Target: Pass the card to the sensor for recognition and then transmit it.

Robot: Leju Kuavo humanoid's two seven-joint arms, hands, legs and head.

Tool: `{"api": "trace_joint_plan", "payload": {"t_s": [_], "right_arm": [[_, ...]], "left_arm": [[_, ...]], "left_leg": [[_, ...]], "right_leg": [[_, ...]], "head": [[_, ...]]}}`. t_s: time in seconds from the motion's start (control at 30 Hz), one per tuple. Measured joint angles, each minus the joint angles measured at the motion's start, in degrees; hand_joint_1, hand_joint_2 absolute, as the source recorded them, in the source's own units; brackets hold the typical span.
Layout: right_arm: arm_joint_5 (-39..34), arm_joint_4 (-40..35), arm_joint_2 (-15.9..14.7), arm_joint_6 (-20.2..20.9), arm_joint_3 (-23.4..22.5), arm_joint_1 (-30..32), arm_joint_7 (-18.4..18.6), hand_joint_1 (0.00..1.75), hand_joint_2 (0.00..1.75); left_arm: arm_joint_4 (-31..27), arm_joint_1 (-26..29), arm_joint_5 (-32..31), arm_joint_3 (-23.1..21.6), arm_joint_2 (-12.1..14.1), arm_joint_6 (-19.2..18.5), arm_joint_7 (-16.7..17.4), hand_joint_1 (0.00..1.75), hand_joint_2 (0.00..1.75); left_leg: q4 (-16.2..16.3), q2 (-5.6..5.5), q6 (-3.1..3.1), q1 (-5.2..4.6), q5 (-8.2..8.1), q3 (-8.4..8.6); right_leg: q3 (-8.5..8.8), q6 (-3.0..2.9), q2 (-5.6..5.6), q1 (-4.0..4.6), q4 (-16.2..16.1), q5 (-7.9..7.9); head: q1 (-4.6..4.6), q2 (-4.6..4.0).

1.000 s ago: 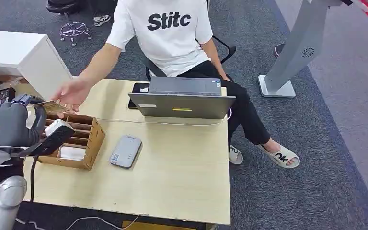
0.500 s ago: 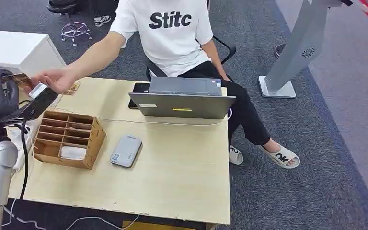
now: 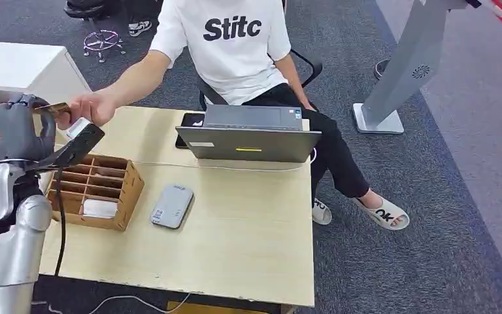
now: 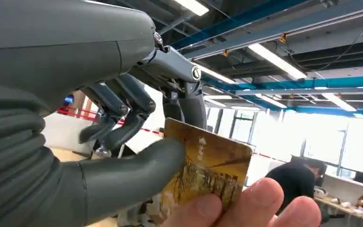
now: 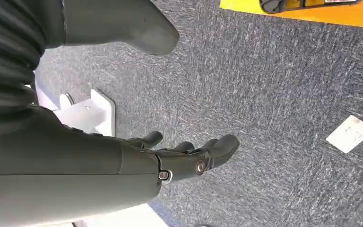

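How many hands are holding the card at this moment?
2: the robot's left hand pinches the card between thumb and fingers, and the person's hand grips its other edge. The right hand hangs empty.

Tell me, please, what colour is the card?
Golden brown card, clearest in the left wrist view.

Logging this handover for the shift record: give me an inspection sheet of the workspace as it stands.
Surface: wooden table, mostly bare at the front.
Job's things: card pinched by the left hand, a person's hand also on it; grey card reader flat on the table.
Clutter: divided wooden box, laptop, phone.
Hands: left holds the card; right hand hangs over carpet, holding nothing.
Cables: thin white cable across the table.
Surroundings: seated person, white stand, grey carpet.
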Motion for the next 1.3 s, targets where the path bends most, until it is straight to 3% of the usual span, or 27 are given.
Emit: {"api": "trace_joint_plan", "payload": {"t_s": [0.8, 1.0, 1.17, 1.23, 1.27, 1.3], "right_arm": [[-0.4, 0.0, 0.0, -0.1, 0.0, 0.0, -0.3, 0.00, 1.75], [-0.8, 0.0, 0.0, -0.5, -0.1, 0.0, -0.2, 0.00, 1.75], [-1.8, 0.0, 0.0, -1.1, -0.7, 0.2, 0.2, 0.00, 1.75], [-2.3, 0.0, 0.0, -1.5, -1.2, 0.3, 0.2, 0.00, 1.75], [-2.4, 0.0, 0.0, -2.0, -1.5, 0.4, 0.2, 0.00, 1.75], [-2.5, 0.0, 0.0, -2.4, -1.8, 0.6, 0.0, 0.00, 1.75]], "left_arm": [[-3.8, 3.2, 1.7, -0.7, -1.5, 0.4, 0.0, 0.00, 1.75], [-6.1, 6.0, 5.0, -0.7, -1.4, 2.0, -2.4, 0.00, 1.75], [-14.0, 18.4, 11.7, 0.4, 0.3, 7.4, -7.4, 0.00, 1.75], [-18.8, 26.2, 16.9, 3.6, 0.8, 11.0, -10.1, 0.00, 1.75], [-20.6, 31.2, 22.0, 6.1, 0.8, 11.7, -12.0, 0.00, 1.75], [-22.4, 35.9, 31.9, 10.8, 0.7, 10.0, -16.5, 0.00, 1.75]], "left_leg": [[0.0, 0.07, 0.00, 0.00, 0.00, -0.01], [0.0, 0.07, 0.00, 0.00, -0.01, -0.07], [-0.1, 0.28, -0.03, -0.01, -0.15, -0.03], [-0.1, 0.32, -0.06, -0.01, -0.26, 0.00], [-0.2, 0.49, -0.16, -0.01, -0.41, 0.08], [-0.2, 0.74, -0.18, -0.01, -0.46, 0.29]], "right_leg": [[-0.02, 0.00, 0.07, 0.00, 0.0, 0.00], [-0.01, 0.00, 0.07, 0.00, 0.0, -0.01], [-0.01, -0.03, 0.32, -0.02, 0.0, -0.08], [0.03, -0.06, 0.37, -0.02, 0.0, -0.19], [0.05, -0.08, 0.51, -0.02, 0.0, -0.22], [-0.03, -0.18, 0.75, -0.02, 0.0, -0.30]], "head": [[0.00, 0.00], [0.00, 0.00], [-0.11, 0.00], [0.07, 0.00], [0.15, 0.00], [0.04, 0.00]]}}
